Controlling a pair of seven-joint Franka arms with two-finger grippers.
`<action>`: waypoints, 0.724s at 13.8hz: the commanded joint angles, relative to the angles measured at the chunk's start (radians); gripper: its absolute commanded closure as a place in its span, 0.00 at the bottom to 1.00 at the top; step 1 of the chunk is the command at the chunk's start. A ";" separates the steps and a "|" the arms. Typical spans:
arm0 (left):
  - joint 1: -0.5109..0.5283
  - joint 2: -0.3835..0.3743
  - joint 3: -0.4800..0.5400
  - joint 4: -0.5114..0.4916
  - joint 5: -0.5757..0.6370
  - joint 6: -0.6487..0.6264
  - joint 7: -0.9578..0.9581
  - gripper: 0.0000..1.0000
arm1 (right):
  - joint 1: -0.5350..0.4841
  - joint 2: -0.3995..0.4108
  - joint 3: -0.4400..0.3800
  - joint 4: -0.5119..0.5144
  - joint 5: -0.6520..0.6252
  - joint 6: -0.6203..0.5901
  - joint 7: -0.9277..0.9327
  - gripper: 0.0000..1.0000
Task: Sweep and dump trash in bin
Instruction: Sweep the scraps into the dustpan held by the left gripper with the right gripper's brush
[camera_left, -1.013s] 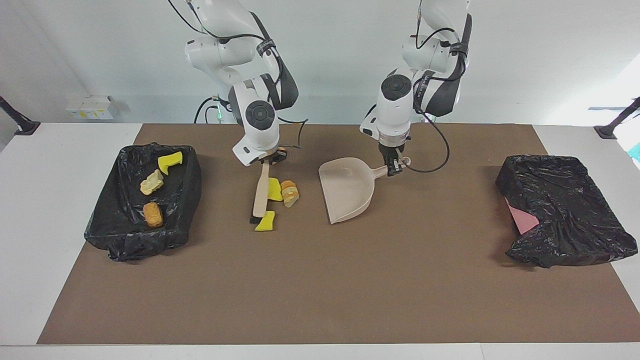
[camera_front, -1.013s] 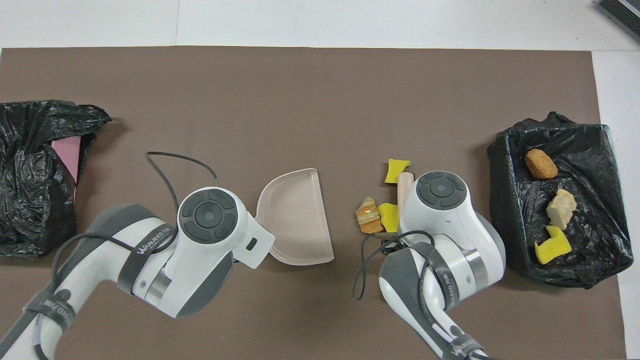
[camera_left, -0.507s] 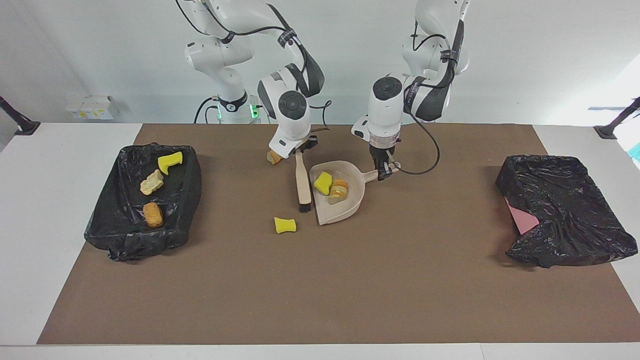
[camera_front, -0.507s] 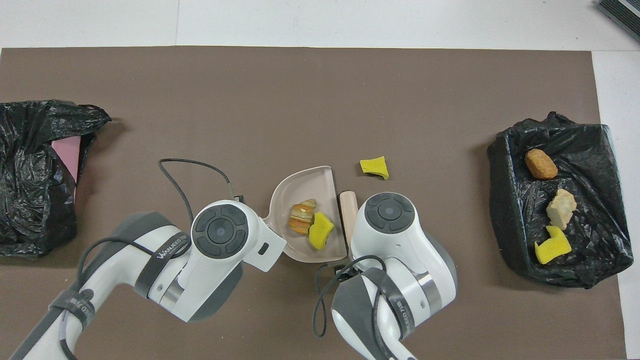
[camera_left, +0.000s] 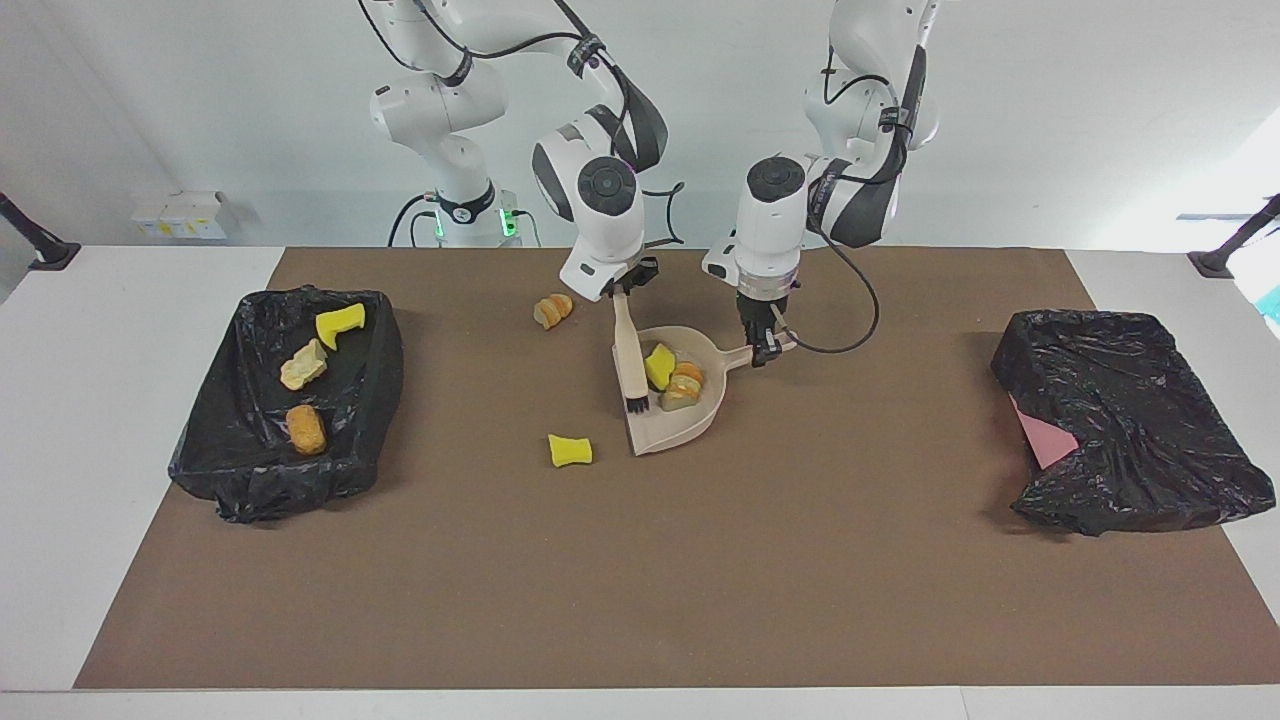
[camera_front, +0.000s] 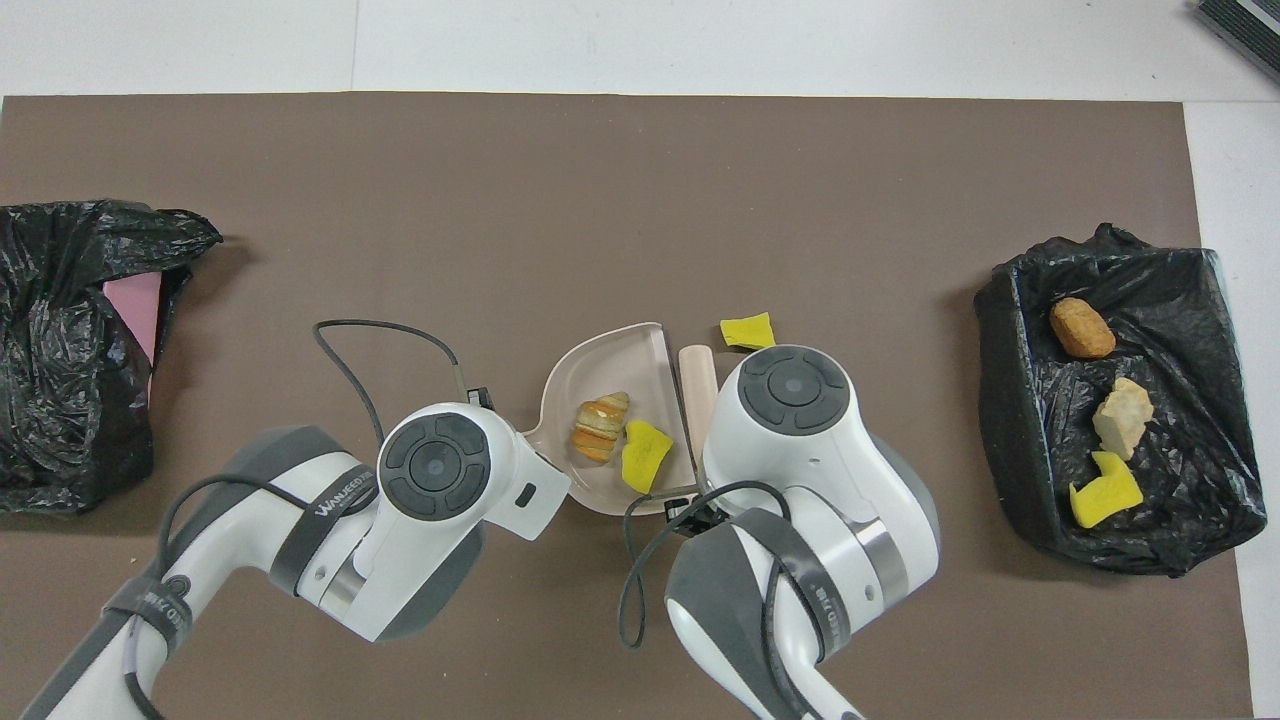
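The left gripper (camera_left: 765, 345) grips the dustpan (camera_left: 690, 425) handle; the right gripper (camera_left: 622, 290) grips the brush (camera_left: 630, 350) at the pan's 9 o'clock. Trash: two pieces (camera_left: 672, 378) in the pan, a yellow scrap (camera_left: 569, 450) at its 8 o'clock, bread (camera_left: 552, 309) at 10. The left arm's band (camera_front: 335, 492) reads "WANJEED".

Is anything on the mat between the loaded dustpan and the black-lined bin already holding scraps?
Yes: a yellow sponge piece and a bread piece lie between the dustpan and that bin.

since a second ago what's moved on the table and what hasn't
The right pincer swept the brush toward the left arm's end, pushing a yellow chunk and a bread piece into the dustpan, which the left pincer slid to meet it. The yellow scrap was left on the mat. A bread scrap now shows. Both bins unchanged.
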 joint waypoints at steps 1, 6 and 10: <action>0.030 0.004 0.006 -0.008 0.012 0.029 0.019 1.00 | -0.074 0.055 0.007 0.099 -0.099 -0.035 -0.020 1.00; 0.018 0.020 0.006 0.038 0.012 -0.047 -0.164 1.00 | -0.183 0.176 0.007 0.229 -0.262 -0.094 -0.191 1.00; -0.019 0.018 0.006 0.069 0.012 -0.173 -0.261 1.00 | -0.191 0.294 0.009 0.326 -0.316 -0.097 -0.196 1.00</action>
